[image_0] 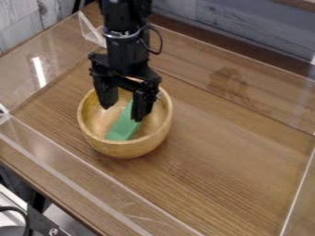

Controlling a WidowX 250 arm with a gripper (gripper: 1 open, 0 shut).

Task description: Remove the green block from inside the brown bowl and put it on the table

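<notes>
The brown bowl (96, 135) is a round tan wooden bowl on the table (234, 138), left of centre. Inside it lies the green block (123, 127), a bright green bar, its upper end hidden behind my fingers. My gripper (125, 104) hangs straight down over the bowl, open, with its two dark fingers (107, 95) astride the block's upper part and their tips down inside the rim. I cannot tell whether the fingertips touch the block.
Clear plastic walls (147, 198) border the tabletop on all sides. A folded clear plastic piece (88, 28) stands at the back left. Bare wood-grain surface stretches to the right of the bowl and in front of it.
</notes>
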